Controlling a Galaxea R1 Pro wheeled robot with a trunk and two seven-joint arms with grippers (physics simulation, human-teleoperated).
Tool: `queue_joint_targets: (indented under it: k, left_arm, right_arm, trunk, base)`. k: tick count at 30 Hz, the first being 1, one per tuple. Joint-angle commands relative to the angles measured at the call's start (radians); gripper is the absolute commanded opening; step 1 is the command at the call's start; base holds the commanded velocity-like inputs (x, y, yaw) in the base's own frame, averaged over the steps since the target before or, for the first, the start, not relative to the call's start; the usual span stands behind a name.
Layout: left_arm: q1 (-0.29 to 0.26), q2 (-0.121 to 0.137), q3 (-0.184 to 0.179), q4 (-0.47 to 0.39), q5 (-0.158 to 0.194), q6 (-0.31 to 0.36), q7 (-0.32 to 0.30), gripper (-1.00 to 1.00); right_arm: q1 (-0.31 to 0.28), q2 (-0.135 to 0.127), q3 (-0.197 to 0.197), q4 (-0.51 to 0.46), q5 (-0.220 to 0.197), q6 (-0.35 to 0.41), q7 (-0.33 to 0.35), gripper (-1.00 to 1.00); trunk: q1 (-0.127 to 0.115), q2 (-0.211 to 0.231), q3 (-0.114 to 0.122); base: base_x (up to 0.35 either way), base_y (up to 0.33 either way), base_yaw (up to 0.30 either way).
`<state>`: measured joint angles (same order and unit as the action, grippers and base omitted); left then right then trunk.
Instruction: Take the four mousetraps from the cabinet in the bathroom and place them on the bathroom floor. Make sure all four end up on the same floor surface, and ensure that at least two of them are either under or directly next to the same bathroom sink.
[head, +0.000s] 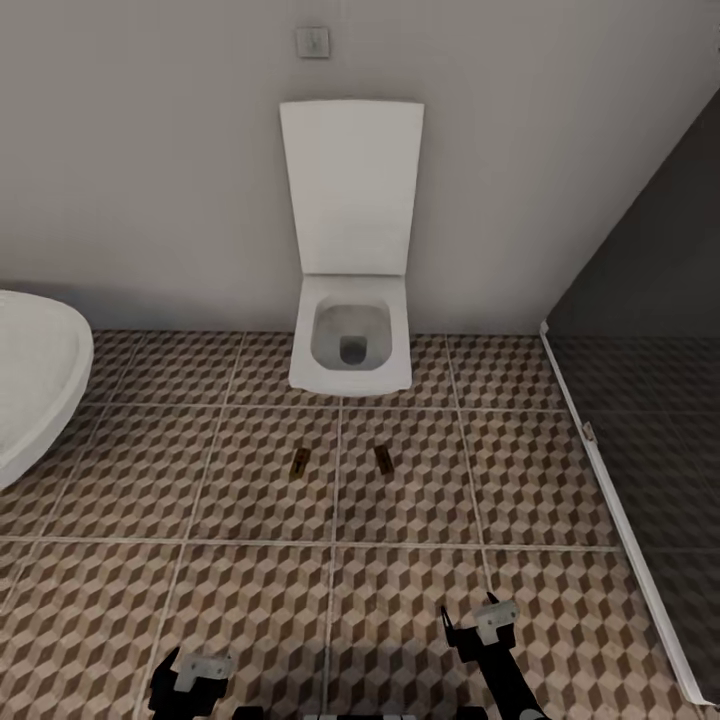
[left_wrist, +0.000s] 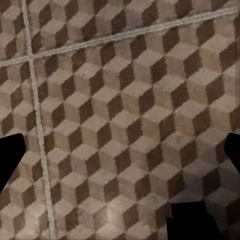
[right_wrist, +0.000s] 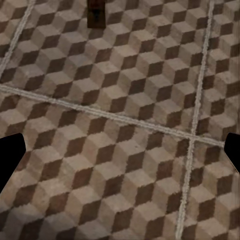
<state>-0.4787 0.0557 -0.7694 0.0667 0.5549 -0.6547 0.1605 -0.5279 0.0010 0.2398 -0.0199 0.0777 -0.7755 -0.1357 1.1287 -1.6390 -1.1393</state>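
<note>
Head view: two mousetraps (head: 300, 461) (head: 383, 458) on bathroom floor (head: 150, 480), long axes toward toilet (head: 351, 340)

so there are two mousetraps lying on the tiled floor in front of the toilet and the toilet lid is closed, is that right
Not quite. The head view shows the toilet lid raised against the wall, the bowl open. The two mousetraps do lie on the bathroom floor before it.

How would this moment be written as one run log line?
mousetraps: two on bathroom floor before toilet, left one, right one | left gripper: open, empty | right gripper: open, empty
</note>
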Motion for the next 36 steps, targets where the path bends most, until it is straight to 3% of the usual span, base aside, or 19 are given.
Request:
queue_joint_targets:
  k: [1, 23, 36]
  left_arm:
    - [0.002, -0.001, -0.008, 0.002, -0.002, -0.008, 0.008, 1.0]
    - [0.02, 0.013, -0.008, 0.006, -0.001, -0.026, 0.008, 1.0]
    - [0.023, 0.013, -0.008, 0.006, -0.001, -0.026, 0.008, 1.0]
  right_arm:
    - [0.0, -0.001, 0.004, 0.001, 0.008, -0.003, -0.011, 1.0]
    - [0.003, 0.0, 0.004, 0.002, 0.008, -0.005, -0.017, 1.0]
    - [0.005, 0.0, 0.004, 0.002, 0.008, -0.005, -0.018, 1.0]
  trunk:
    - [-0.004, 0.007, 0.003]
    - [-0.088, 0.161, 0.072]
    - [-0.138, 0.252, 0.129]
  base:
    - [0.0, 0.0, 0.0]
    - [0.0, 0.0, 0.0]
    - [0.0, 0.0, 0.0]
